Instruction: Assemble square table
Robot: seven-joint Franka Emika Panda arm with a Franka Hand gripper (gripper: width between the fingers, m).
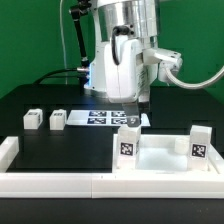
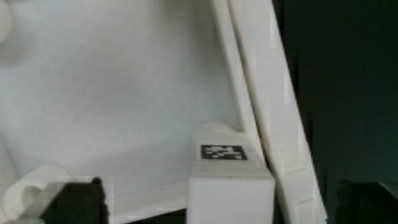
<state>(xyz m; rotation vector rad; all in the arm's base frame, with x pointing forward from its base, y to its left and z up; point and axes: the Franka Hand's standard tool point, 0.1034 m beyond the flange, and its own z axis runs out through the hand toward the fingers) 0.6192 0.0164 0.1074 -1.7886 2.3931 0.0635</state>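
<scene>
The tool [image 1: 129, 103] is positioned above the surface [image 1: 60, 150], over the tabletop's left upright leg. Its jaws are spread wide and nothing is gripped between them. The tabletop is located at the exterior view's lower right, just behind the border rail [image 1: 50, 182]. Two legs are seen standing upright on it: the left upright leg [image 1: 128, 143], below the tool and apart from it, and the right upright leg [image 1: 198, 147]. In the wrist view, the left upright leg [image 2: 222, 170] is shown with its tag, at a corner just inside the raised rim [image 2: 267, 100]. The first loose leg [image 1: 33, 119] and the second loose leg [image 1: 57, 119] are found on the surface at the exterior view's left, near the marker board [image 1: 108, 118].
</scene>
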